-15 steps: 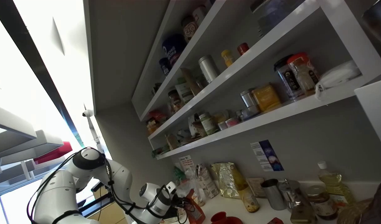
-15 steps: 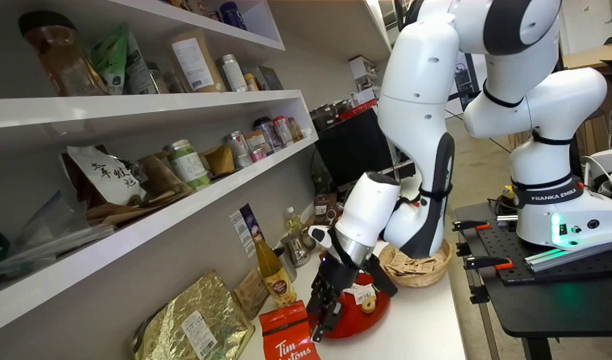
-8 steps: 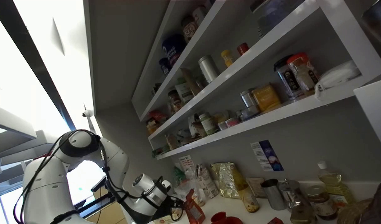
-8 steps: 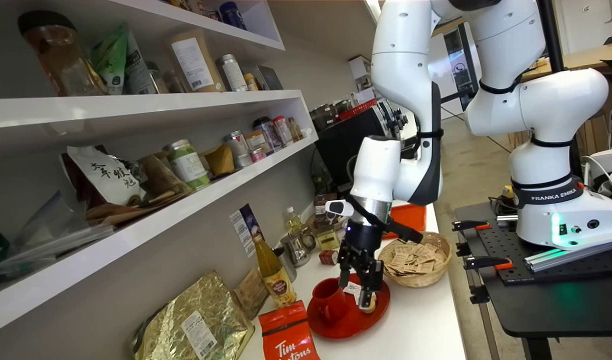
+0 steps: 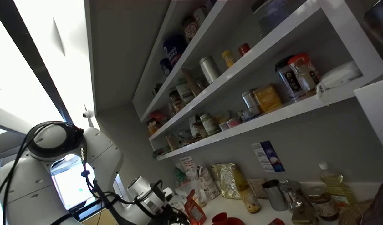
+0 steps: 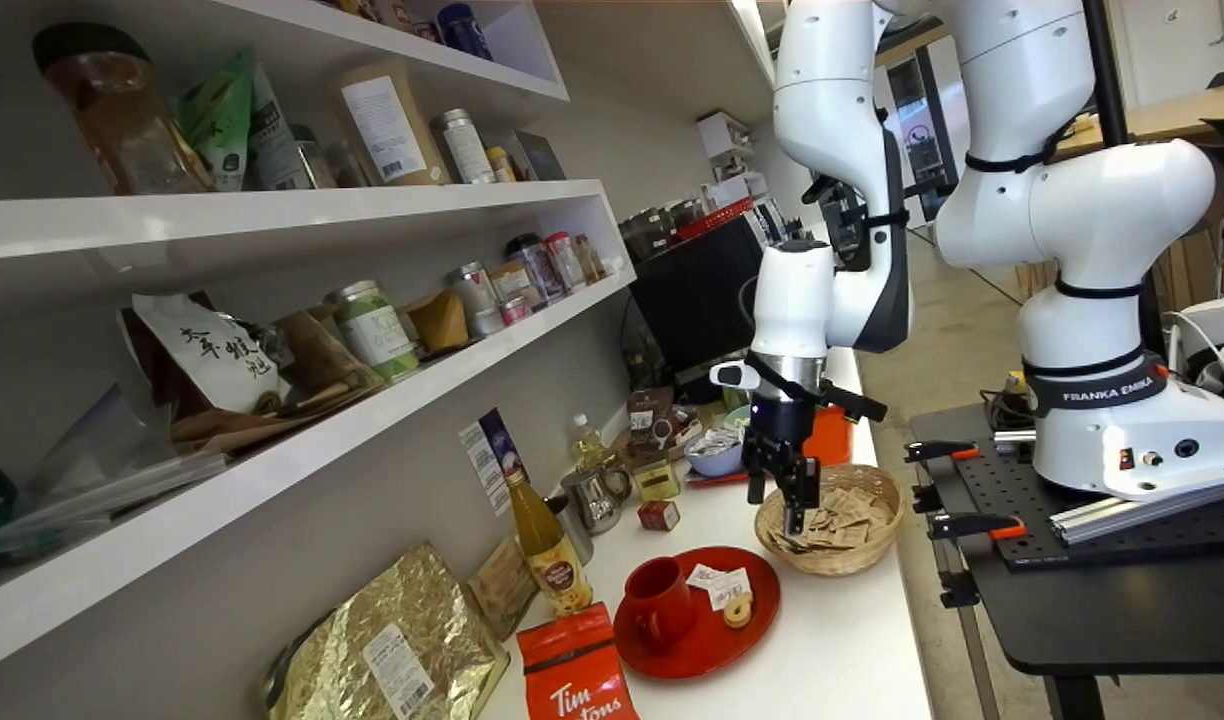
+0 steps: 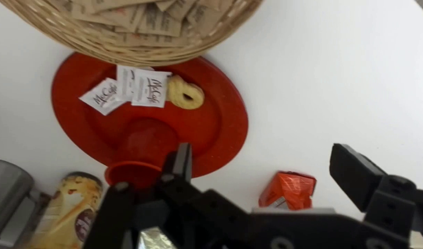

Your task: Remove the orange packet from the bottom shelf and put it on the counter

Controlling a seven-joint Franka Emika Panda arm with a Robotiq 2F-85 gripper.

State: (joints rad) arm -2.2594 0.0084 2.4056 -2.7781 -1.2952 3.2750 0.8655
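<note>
The orange packet [image 6: 577, 668], red-orange with white lettering, stands on the white counter [image 6: 832, 640] in both exterior views [image 5: 195, 211]. In the wrist view its top [image 7: 290, 190] shows between the fingers but well below them, partly hidden by the gripper body. My gripper [image 6: 775, 508] is open and holds nothing. In an exterior view it hangs over the wicker basket, apart from the packet, with the red plate between them. The bottom shelf [image 6: 392, 405] is the lowest white board on the wall. It also shows in an exterior view [image 5: 241, 128], with jars and packets on it.
A red plate [image 6: 702, 655] bears a red cup [image 6: 659, 600], white sachets and a biscuit. The wicker basket [image 6: 887, 540] holds brown sachets. A yellow bottle [image 6: 552, 550], gold foil bag [image 6: 392, 640] and metal pitcher [image 6: 594, 500] stand along the wall.
My gripper has moved away from beside the packet, across the red plate to above the basket. The packet has not moved. The green light on the robot base has gone out.
</note>
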